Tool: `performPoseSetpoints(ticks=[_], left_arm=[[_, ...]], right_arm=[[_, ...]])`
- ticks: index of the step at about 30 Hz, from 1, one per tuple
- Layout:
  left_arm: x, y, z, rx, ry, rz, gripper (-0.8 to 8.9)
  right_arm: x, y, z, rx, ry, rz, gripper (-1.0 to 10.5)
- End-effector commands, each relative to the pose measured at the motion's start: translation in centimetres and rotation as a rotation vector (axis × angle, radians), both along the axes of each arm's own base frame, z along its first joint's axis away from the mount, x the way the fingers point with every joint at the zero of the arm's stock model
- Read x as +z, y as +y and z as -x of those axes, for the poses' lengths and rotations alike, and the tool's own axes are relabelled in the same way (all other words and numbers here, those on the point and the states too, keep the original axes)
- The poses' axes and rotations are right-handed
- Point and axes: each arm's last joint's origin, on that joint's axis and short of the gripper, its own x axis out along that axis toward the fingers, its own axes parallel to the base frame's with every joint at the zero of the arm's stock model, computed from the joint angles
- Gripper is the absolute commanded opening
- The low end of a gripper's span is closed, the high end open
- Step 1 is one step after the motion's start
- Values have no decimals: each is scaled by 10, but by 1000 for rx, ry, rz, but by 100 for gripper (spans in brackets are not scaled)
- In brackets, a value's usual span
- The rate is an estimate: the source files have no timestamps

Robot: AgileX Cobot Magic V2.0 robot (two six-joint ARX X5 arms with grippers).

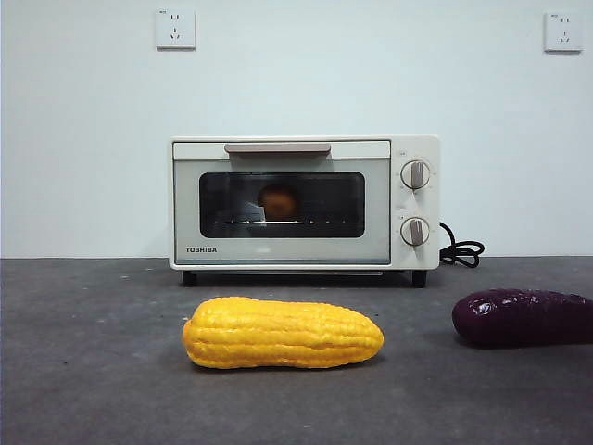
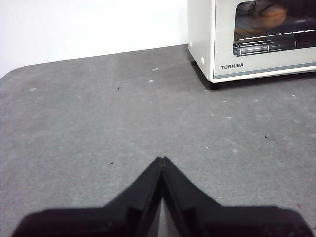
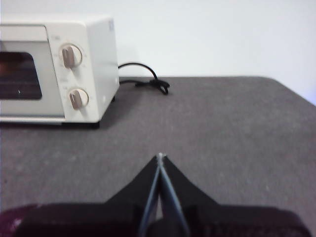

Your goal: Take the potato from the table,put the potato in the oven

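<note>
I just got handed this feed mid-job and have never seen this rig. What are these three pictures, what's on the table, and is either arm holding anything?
It is a two-armed robot at a table. One picture looks level across the table from the front; the other two come from cameras on each arm's wrist. The black wedges at their bottom edges are the left gripper and the right gripper, both shut, holding nothing, above bare table. At the back stands the oven, door closed, with the potato visible on the rack behind the glass. In front lie a corn cob and a purple vegetable.
</note>
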Motion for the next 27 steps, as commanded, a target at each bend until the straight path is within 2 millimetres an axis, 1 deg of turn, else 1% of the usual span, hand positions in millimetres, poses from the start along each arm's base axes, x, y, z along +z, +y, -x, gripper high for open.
performPoseSetpoints(ticks=[1, 5, 9, 27], left_arm=[[-2, 0, -1, -1, 0, 10, -4], [-2, 0, -1, -1, 2, 10, -4], [-3, 0, -1, -1, 6, 10, -4], [-3, 0, -1, -1, 6, 10, -4]], right_arm=[[-10, 0, -1, -5, 47, -16, 1], [-15, 0, 0, -6, 105, -13, 1], [-15, -1, 0, -14, 105, 56, 1], [-15, -1, 0, -14, 105, 56, 1]])
